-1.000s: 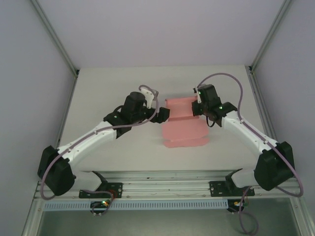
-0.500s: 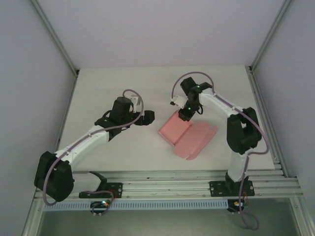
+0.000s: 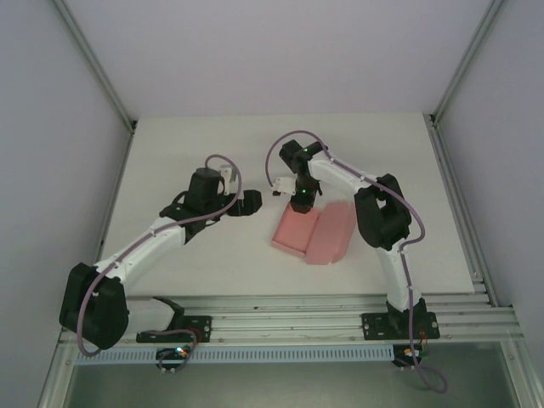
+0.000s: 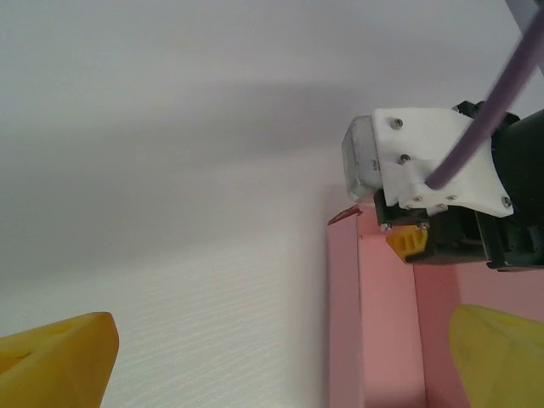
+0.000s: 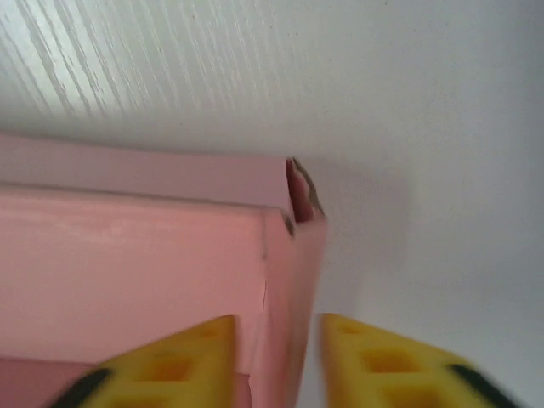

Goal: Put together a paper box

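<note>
The pink paper box (image 3: pixel 310 229) lies at mid-table as a shallow tray with its lid flap folded out to the right. My right gripper (image 3: pixel 299 204) points down at the tray's far edge. In the right wrist view its yellow fingers (image 5: pixel 340 340) straddle the box's upright side wall (image 5: pixel 293 280) near a corner; the jaws are open, with a gap on the right side. My left gripper (image 3: pixel 255 202) hovers just left of the box, wide open and holding nothing. In the left wrist view the box (image 4: pixel 382 323) and the right gripper's head (image 4: pixel 425 170) show ahead.
The white table (image 3: pixel 195 144) runs to side walls left and right, with aluminium rails (image 3: pixel 280 310) along the near edge. The right arm's elbow (image 3: pixel 378 212) hangs just right of the box's lid flap.
The right arm swung left and the box slid and turned with it. The right jaws have parted from a shut grip. The left gripper drew back to the left.
</note>
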Controlling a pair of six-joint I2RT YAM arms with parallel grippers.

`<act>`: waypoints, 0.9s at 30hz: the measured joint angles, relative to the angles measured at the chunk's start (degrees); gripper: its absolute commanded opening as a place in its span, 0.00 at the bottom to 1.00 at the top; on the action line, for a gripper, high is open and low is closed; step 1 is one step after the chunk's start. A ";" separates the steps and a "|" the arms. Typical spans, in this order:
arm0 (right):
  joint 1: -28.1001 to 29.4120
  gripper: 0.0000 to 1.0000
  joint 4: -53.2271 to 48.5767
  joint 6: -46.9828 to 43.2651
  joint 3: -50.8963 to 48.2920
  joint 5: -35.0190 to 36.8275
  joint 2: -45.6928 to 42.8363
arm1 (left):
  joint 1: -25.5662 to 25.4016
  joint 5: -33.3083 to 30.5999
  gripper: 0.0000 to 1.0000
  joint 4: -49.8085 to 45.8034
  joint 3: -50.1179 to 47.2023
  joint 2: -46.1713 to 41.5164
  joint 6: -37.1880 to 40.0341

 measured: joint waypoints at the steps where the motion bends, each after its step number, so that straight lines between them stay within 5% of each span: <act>1: 0.00 0.54 0.28 0.11 0.31 0.39 0.00 | 0.11 0.11 1.00 0.02 0.00 0.11 -0.07; 6: 0.37 0.76 3.54 1.22 0.04 2.03 -1.05 | 0.22 0.79 1.00 0.81 0.00 0.76 -0.68; 9: 0.37 1.00 8.85 4.85 -5.16 2.80 -6.08 | 0.22 1.16 1.00 0.87 0.00 2.12 -0.81; 13: 0.44 1.00 17.27 15.10 -14.84 6.10 -19.17 | 0.22 1.33 1.00 0.76 0.02 4.92 -0.87; 21: 0.52 1.00 21.92 50.16 -37.35 17.88 -57.20 | 0.22 1.46 1.00 0.61 1.11 7.58 -0.87; 27: 0.46 0.96 18.97 68.02 -52.78 14.14 -72.65 | 0.22 1.44 1.00 0.66 2.95 9.03 -0.85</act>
